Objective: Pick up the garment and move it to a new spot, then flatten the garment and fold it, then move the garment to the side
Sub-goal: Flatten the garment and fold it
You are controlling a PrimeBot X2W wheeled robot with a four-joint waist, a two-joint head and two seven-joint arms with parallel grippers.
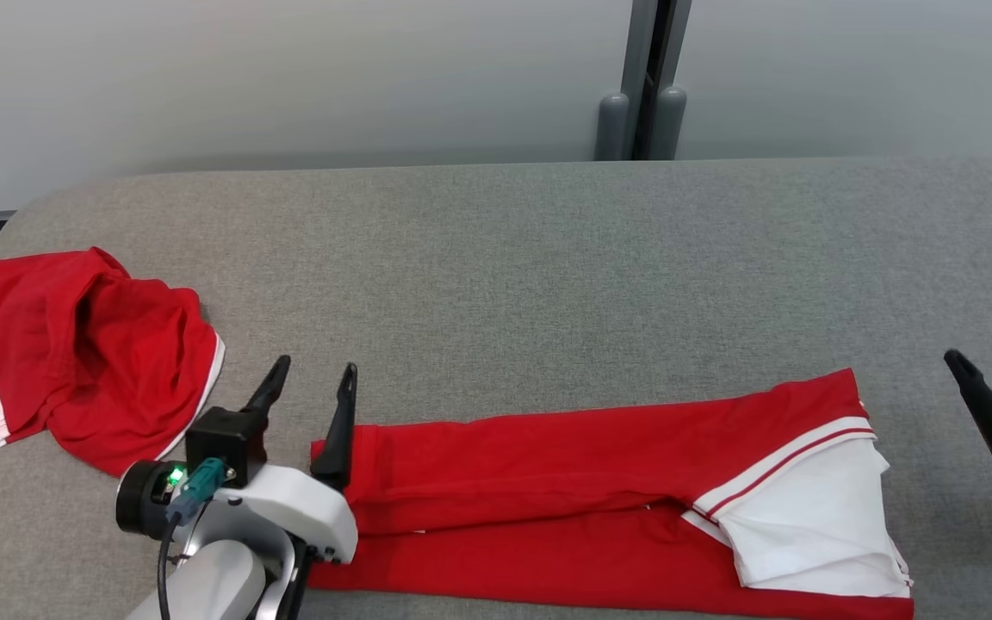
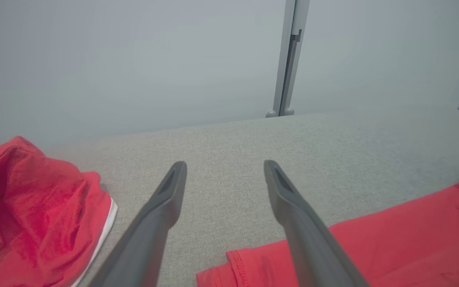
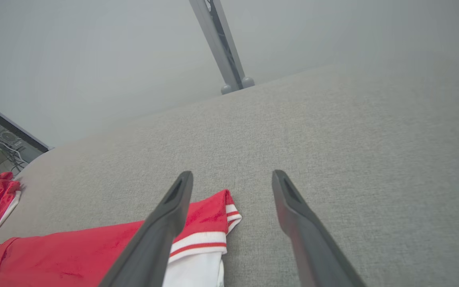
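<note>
The garment [image 1: 565, 482], red with a white-banded end, lies on the grey desk [image 1: 548, 258] as a long narrow strip, doubled over lengthwise and stretched between the two tools. Its plain red end sits close against the left tool [image 1: 315, 368], just to the right of that tool's right finger. The finger crosses above the corner of the cloth, without touching it. The white-banded end points toward the right tool [image 1: 978, 360], which hangs a little apart, off to the right of the cloth. Both tools stand wide, fingers spread, holding nothing.

To my eye the flattening and a first lengthwise fold are done, and the folding step is the one in hand, since the strip looks too long to count as finished. The next move, I'd say, calls for the right tool alone to close on the white-banded end. It has to come in leftward to reach the white hem. It should pinch both layers so the fold doesn't open, and then one end is carried over the other.

Left of the left tool, well apart from the strip, a second red piece of clothing [image 1: 83, 353] lies crumpled. A grey post [image 1: 647, 86] stands beyond the desk's far edge.
</note>
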